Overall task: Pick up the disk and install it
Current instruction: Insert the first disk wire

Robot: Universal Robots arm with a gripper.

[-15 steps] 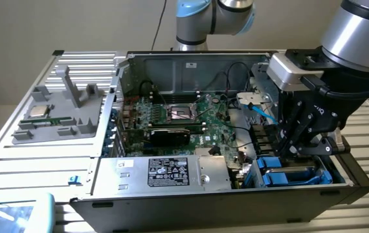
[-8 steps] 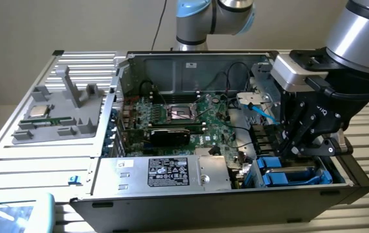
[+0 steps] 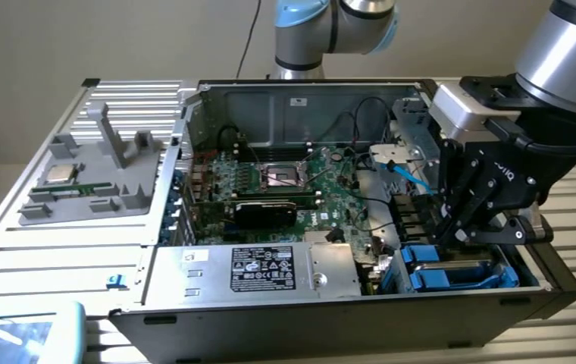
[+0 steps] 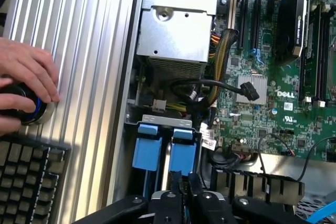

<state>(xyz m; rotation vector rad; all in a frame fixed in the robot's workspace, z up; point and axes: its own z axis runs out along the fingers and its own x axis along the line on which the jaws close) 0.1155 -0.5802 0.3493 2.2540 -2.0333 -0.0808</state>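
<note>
The disk (image 4: pixel 181 153) sits edge-up in its bright blue carrier, in the drive bay at the corner of the open computer case (image 3: pixel 167 250). A second blue carrier (image 4: pixel 147 148) stands beside it. In the exterior view, the blue carriers (image 3: pixel 448 274) lie at the case's lower right, under the arm. My gripper (image 4: pixel 181 184) is lowered onto the disk's near end. Its black fingers (image 4: pixel 173 182) stand close together, pinching the blue carrier's edge. In the exterior view, the gripper (image 3: pixel 467 233) hangs just above the bay.
The silver box with a black label (image 3: pixel 258 269) fills the case's front. The motherboard (image 3: pixel 278 178) and loose cables (image 4: pixel 210 85) lie beside the bay. A small CPU chip (image 3: pixel 61 174) rests on a grey fixture outside the case. A hand (image 4: pixel 26 77) rests on a round knob by a keyboard (image 4: pixel 26 177).
</note>
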